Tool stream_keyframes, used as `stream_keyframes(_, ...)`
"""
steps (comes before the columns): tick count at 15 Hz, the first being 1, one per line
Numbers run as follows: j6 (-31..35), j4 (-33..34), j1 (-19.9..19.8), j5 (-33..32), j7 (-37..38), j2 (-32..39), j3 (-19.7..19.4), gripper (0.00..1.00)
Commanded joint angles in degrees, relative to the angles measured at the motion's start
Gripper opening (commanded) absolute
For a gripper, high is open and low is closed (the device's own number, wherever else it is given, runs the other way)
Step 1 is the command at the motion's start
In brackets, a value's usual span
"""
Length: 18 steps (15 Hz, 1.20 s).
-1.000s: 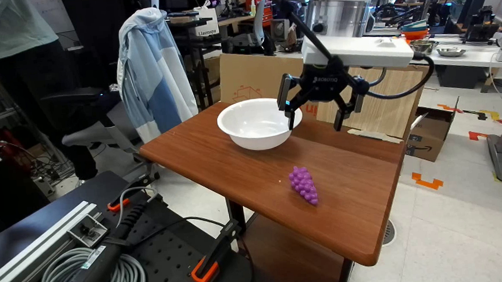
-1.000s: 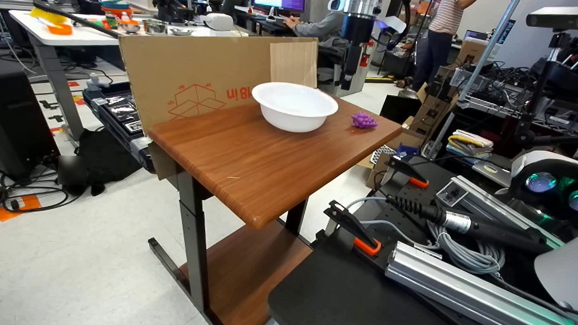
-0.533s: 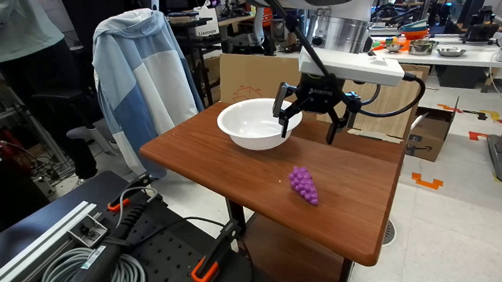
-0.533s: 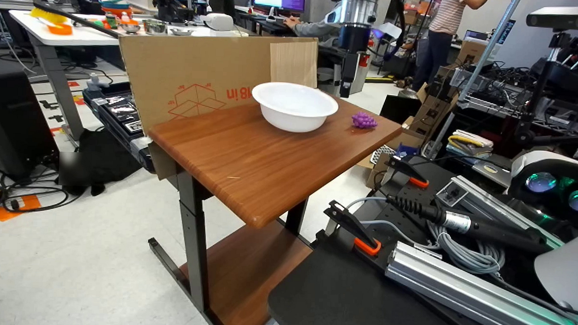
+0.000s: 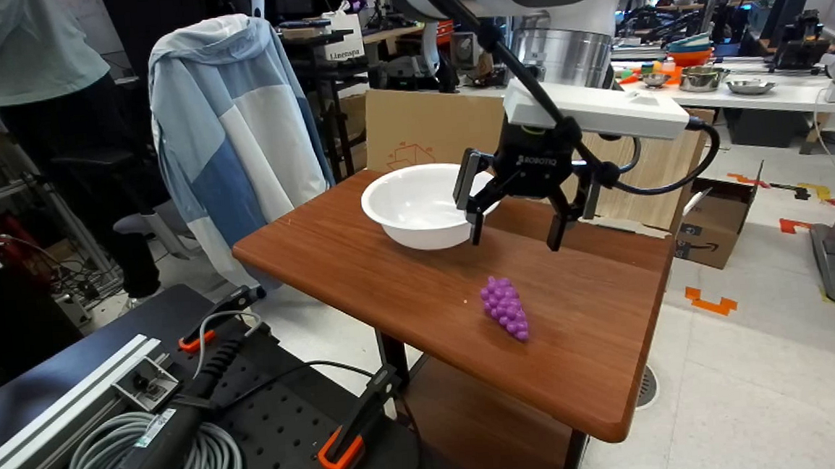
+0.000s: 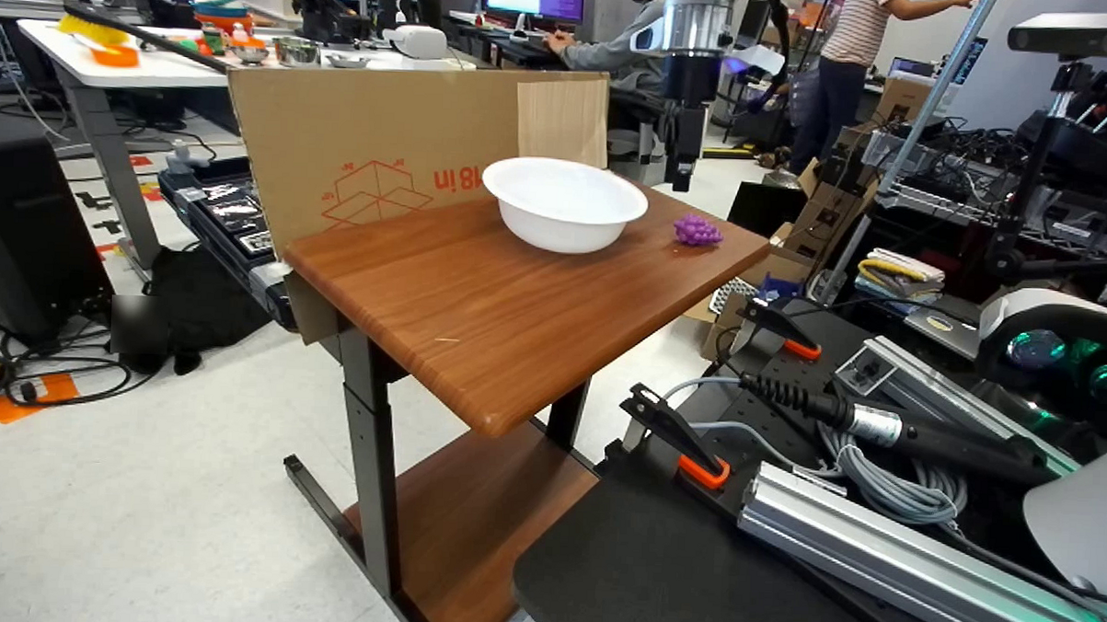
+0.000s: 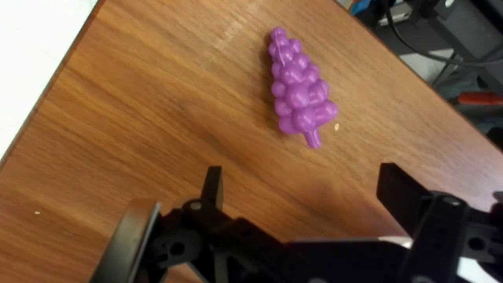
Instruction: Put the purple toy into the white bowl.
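One purple toy (image 5: 505, 309), one white bowl (image 5: 426, 237), one pincer (image 5: 515, 236) (two fingers (image 7: 399, 188))

Pincer (image 5: 515, 244) hangs spread wide, pointed downward

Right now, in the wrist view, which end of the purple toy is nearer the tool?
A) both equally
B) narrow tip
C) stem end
C: the purple toy lies with its stem toward the open tool, its narrow tip pointing away.
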Motion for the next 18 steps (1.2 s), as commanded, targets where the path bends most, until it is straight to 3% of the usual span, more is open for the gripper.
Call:
stream_keyframes(1,1.55,-8.18,1.42,-8.25,-3.1,-6.52,0.66,1.0)
stream_keyframes(6,4.07,-13.77,1.74,-13.93,-6.21,-10.21,1.24,1.0)
stream_keyframes(9,6.12,-12.97,0.08,-8.7,-8.16,-9.31,2.0,1.0)
stream_keyframes(13,17.04,-12.77,-1.23,-3.51,-8.03,-7.1,2.26,1.0)
stream_keyframes(18,19.01,-11.68,-1.82,-1.35,-7.62,-4.38,2.55,1.0)
